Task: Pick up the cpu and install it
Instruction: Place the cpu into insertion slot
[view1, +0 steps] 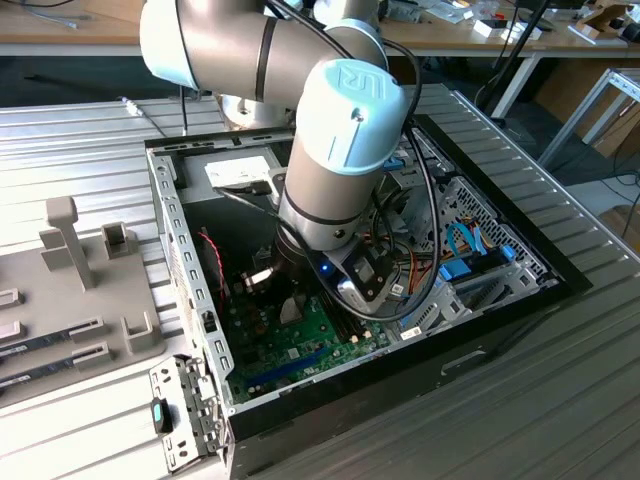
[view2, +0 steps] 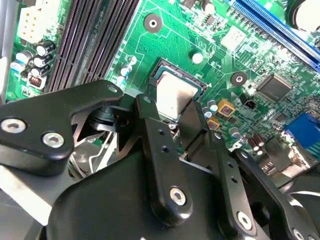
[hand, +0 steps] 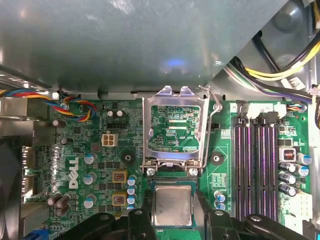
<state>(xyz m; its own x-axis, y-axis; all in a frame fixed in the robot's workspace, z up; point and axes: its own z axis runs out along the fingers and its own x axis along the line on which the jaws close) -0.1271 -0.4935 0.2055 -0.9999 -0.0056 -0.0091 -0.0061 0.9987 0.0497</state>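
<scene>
The cpu (hand: 172, 205), a small square chip with a silvery top plate, lies level inside the black socket frame (view2: 196, 80) on the green motherboard (hand: 80, 150). My gripper (hand: 173, 212) is shut on the cpu, its black fingers (hand: 146, 212) against two opposite edges. The second wrist view shows the cpu (view2: 172, 92) between the same fingers (view2: 150, 120). Whether the chip rests fully in the socket I cannot tell. The socket's metal load plate (hand: 175, 97) stands raised behind it. In the exterior view my gripper (view1: 288, 303) reaches down into the open computer case (view1: 190, 260).
Black memory slots (hand: 255, 170) run beside the socket. Coloured cable bundles (hand: 75, 107) and yellow wires (hand: 280, 70) hang near the case wall. A grey fixture block (view1: 90, 290) holding long memory sticks sits outside the case at the exterior view's left.
</scene>
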